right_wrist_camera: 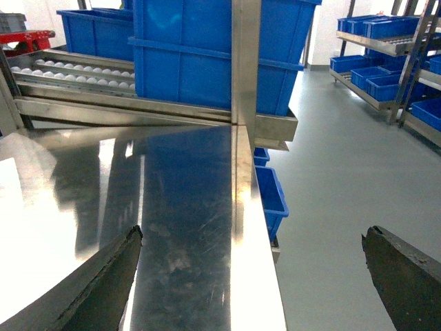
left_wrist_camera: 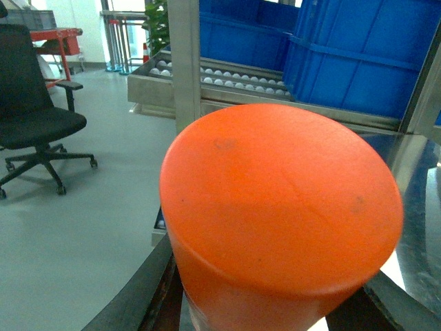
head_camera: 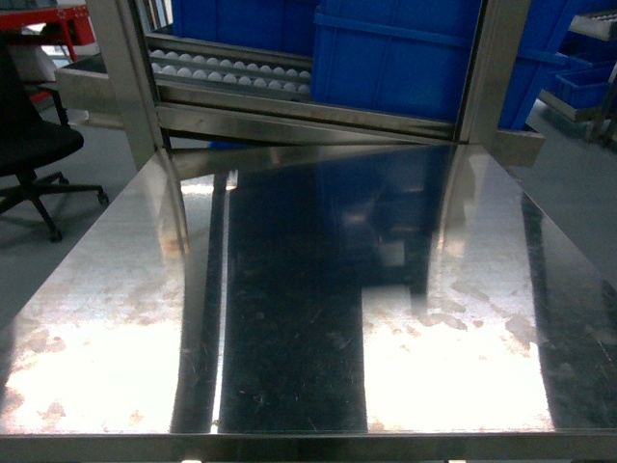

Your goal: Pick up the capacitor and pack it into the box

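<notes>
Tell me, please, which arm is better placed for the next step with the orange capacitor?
Left, probably: the orange capacitor sits between the left gripper's fingers; the right gripper hangs open and empty at the steel table's edge.

**Hard glare on steel, soft focus up close**

The room is brightly and evenly lit from overhead. In the head view the steel table [head_camera: 318, 289] mirrors that light as 2 blown-out white patches near the front edge, left and right, with a dark reflected band running between them; fine scratches and smudges show where the glare fades. The right wrist view carries a similar burnt-out patch at its left edge, and the dark fingers [right_wrist_camera: 103, 283] at the bottom corners are soft. In the left wrist view the orange cylinder [left_wrist_camera: 282, 214] fills the frame, slightly blurred at its rim, evenly lit without hard shadow. The blue bins [head_camera: 395, 48] behind stay saturated and fairly sharp.
</notes>
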